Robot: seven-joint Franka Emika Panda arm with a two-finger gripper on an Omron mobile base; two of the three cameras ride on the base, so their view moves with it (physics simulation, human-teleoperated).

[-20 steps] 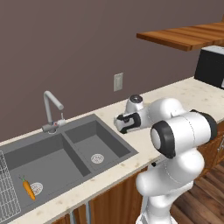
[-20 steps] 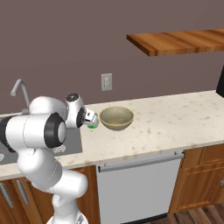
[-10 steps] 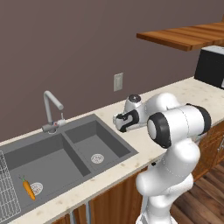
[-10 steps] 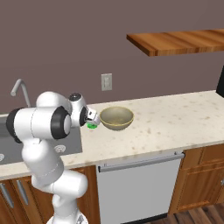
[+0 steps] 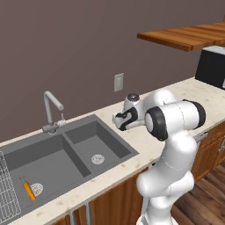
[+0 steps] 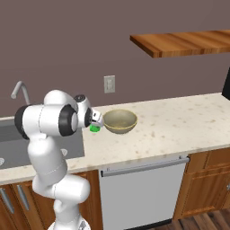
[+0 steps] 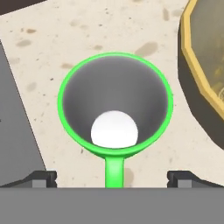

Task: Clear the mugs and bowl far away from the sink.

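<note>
A: We log the claw directly above one green mug, jaws spread wide and gripping nothing; its fingertips flank the mug's handle side.

B: Where does the mug sit?

A: Upright on the speckled table, between the sink edge and the tan bowl, near both. We judge the step in hand to be the approach for the first mug pick.

B: And what does the next move call for?

A: We reckon a descent until the jaws bracket the rim or wall, then a clench and a lift, keeping clear of the bowl just beside it.

B: Surroundings?

A: Pale stone table along a brown wall, an outlet, a wooden shelf above, and a carrot lying in the sink's near basin by the drain.
</note>
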